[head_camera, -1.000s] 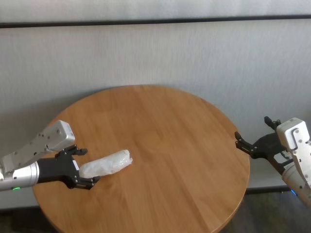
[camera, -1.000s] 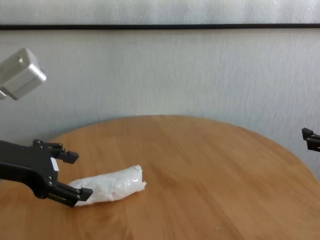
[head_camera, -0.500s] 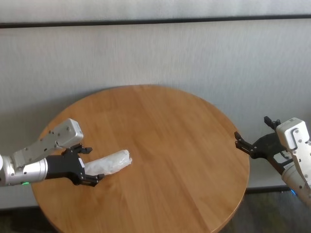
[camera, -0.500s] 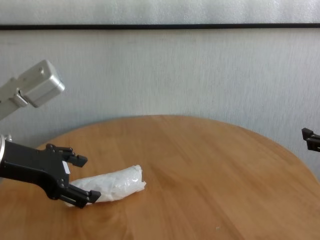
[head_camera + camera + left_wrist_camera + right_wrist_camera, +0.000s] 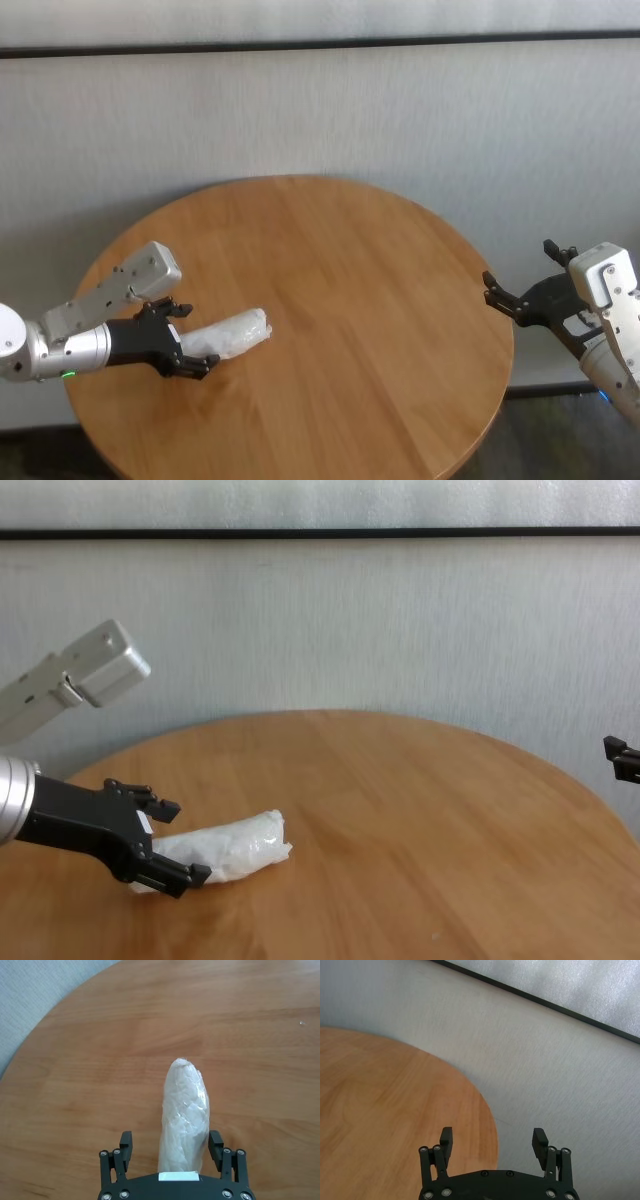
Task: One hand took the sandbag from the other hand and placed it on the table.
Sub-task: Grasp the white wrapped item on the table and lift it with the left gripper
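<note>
The white crinkled sandbag [image 5: 228, 336] lies on the round wooden table [image 5: 350, 250], left of the middle. My left gripper [image 5: 193, 340], on the wrist with the green light, is open and straddles the bag's near end, low over the tabletop. In the left wrist view the sandbag [image 5: 185, 1110] runs out from between the spread fingers of the left gripper [image 5: 170, 1136], with a gap on one side. The chest view shows the same left gripper [image 5: 182, 842] around the sandbag [image 5: 230, 850]. My right gripper [image 5: 518, 272] is open and empty, off the table's right edge.
A pale grey wall with a dark strip stands close behind the table. The right wrist view shows the right gripper [image 5: 492, 1136] past the table's curved edge [image 5: 485, 1110]. The rest of the tabletop [image 5: 420, 820] is bare wood.
My left arm has pushed forward, so the open gripper has slid further along the sandbag's near end. The sandbag has stayed put on the table. The right arm has not moved.
</note>
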